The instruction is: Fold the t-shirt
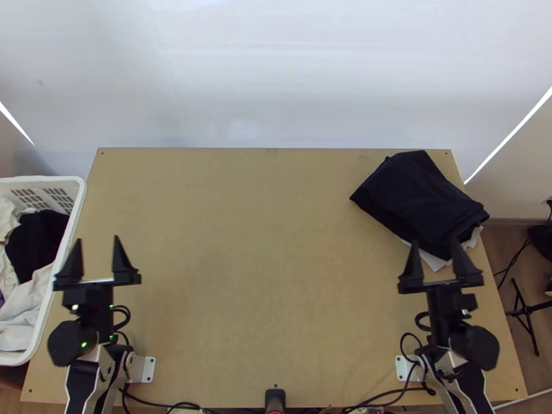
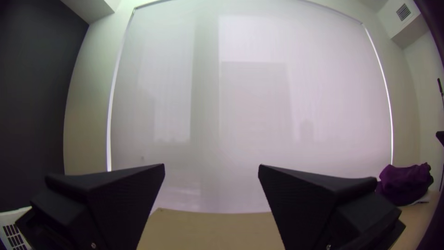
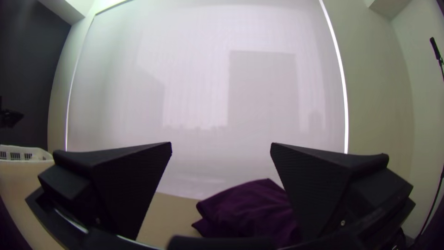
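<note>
My left gripper (image 1: 98, 259) is over the table's left side in the top view, open and holding nothing; the left wrist view has the left gripper (image 2: 211, 171) with its fingers wide apart. On the right, my right gripper (image 1: 433, 259) is also open, at the near edge of a dark folded cloth pile (image 1: 414, 196). The right wrist view gives the right gripper (image 3: 221, 150) spread, the dark cloth (image 3: 249, 210) beyond it. White cloth (image 1: 435, 261) sticks out under the pile. Whether the t-shirt is in this pile I cannot tell.
A white basket (image 1: 77, 200) holding white and dark cloths (image 1: 38, 238) stands at the table's left edge. The wooden table (image 1: 248, 241) has bare surface between the arms. Cables (image 1: 165, 403) run along its near edge, and a black stand (image 1: 526, 310) is off to the right.
</note>
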